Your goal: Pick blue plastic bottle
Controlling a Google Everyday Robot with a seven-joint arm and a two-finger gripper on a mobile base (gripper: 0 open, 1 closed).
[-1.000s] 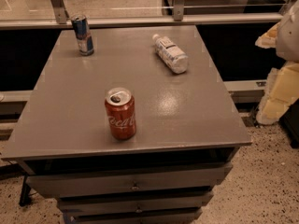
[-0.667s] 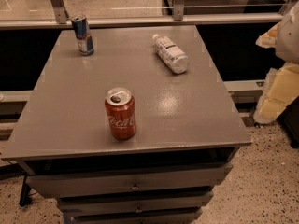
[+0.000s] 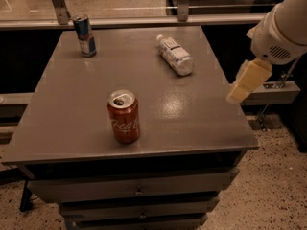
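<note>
While the bottle (image 3: pixel 175 55) lay on its side toward the far right of the table (image 3: pixel 192 123) and my gripper (image 3: pixel 237 92) hung past the right edge, spread open, I judged it light, slippery, squashy: grab mid-label.

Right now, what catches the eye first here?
The red cola can standing upright near the front of the grey table draws the eye first. The blue plastic bottle lies on its side at back right, a slim blue-and-silver can upright at back left. The gripper hangs at the table's right edge, apart from the bottle.
</note>
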